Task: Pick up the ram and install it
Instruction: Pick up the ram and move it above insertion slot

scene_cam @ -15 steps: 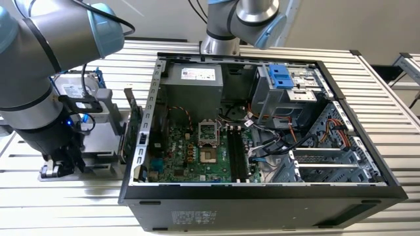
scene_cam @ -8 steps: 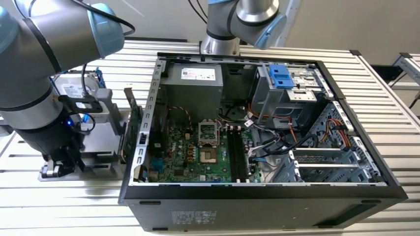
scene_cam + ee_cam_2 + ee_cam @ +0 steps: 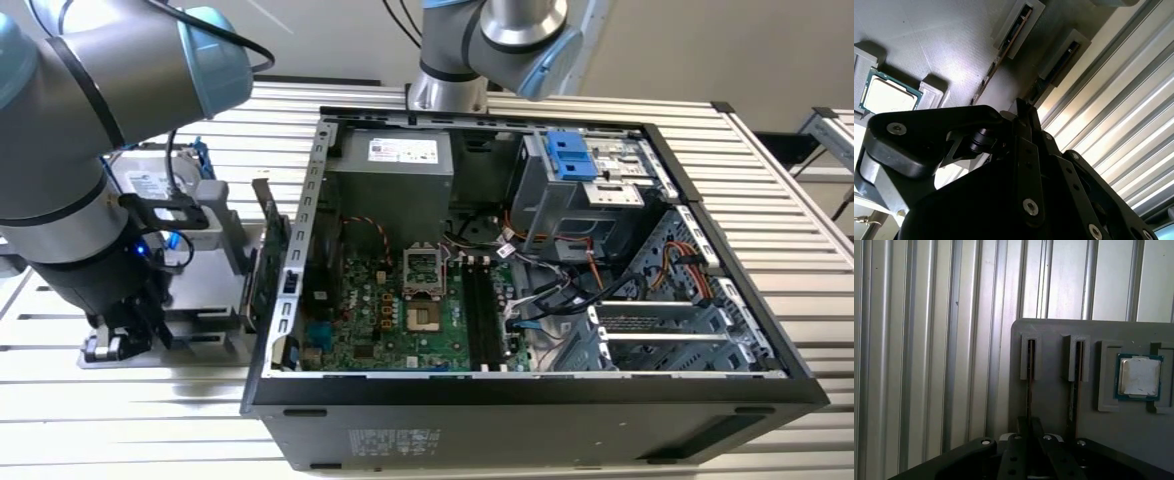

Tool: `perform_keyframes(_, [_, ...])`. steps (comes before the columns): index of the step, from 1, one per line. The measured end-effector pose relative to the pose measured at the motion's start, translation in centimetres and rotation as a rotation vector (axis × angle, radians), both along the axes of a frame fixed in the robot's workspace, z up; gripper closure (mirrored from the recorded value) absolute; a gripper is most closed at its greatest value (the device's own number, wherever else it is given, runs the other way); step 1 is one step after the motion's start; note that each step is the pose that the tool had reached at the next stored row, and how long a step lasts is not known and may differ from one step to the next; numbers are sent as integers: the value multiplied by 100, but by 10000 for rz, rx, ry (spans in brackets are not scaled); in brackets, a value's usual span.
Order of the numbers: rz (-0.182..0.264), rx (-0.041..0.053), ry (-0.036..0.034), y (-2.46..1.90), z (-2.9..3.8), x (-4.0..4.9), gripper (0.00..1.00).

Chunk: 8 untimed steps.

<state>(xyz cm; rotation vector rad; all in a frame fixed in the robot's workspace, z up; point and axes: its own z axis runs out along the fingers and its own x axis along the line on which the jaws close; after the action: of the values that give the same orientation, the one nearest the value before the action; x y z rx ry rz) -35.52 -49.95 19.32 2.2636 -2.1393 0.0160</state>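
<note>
Ram point(image 3: 1028, 385), edgewise in the grey holder point(image 3: 1054, 410) on the worktop point(image 3: 914, 365), appears pinched between the fingers point(image 3: 1035, 429); pick-up step in hand, freeing it calls for a straight, untilted pull.

Robotics lab or test workshop. Industrial robot arm point(image 3: 80, 150) over slotted alu bench point(image 3: 787, 230), w/ an opened PC case point(image 3: 534, 405) and grey parts fixture point(image 3: 1054, 405) on it.

Case point(image 3: 534, 400) on table point(image 3: 814, 270), tray point(image 3: 207, 285) beside it at the exterior view's left, ram point(image 3: 1029, 390) standing in tray, processor point(image 3: 1139, 376) alongside
</note>
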Motion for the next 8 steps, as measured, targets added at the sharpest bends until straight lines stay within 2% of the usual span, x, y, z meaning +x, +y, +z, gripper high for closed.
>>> perform_keyframes(8, [0,0,0,0,39,0,100])
